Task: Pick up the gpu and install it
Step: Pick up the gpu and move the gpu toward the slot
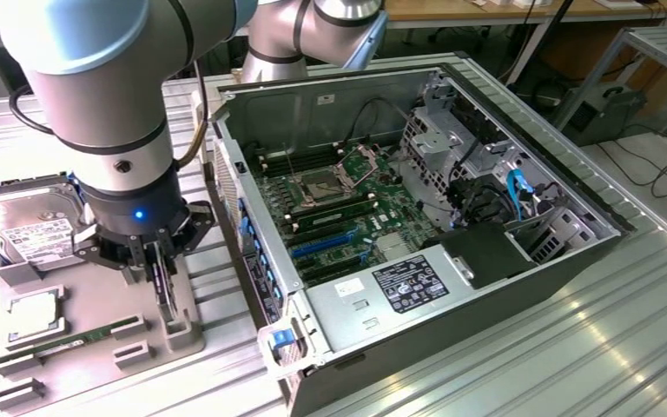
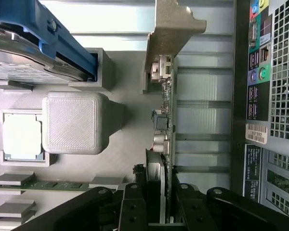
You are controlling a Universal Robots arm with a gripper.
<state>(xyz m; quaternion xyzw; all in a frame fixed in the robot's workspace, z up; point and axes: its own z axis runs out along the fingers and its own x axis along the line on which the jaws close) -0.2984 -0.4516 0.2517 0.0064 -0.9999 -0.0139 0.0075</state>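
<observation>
Fingers (image 2: 133,211) squeeze the gpu (image 2: 165,120) from both flat sides, near one end. It stands on its thin edge in a slot of the grey holder (image 1: 93,300) on the table (image 1: 611,347). Its long side runs straight out from the fingers to its silver bracket (image 2: 171,29). The open computer case (image 1: 346,95) lies close by, on the exterior view's right.

The tool (image 2: 164,208) grips the gpu (image 2: 166,108) seen edge-on, a black finger against each face, with the card's silver bracket (image 2: 171,29) at the far end. Beside the card, a grey holder (image 2: 120,159) carries a processor (image 2: 20,135), a green RAM stick (image 2: 53,184) and a hard drive (image 2: 14,67) with a blue rail. On the card's other side lies the ribbed metal desk (image 2: 202,91), then the computer case (image 2: 274,72) with its rear ports.
</observation>
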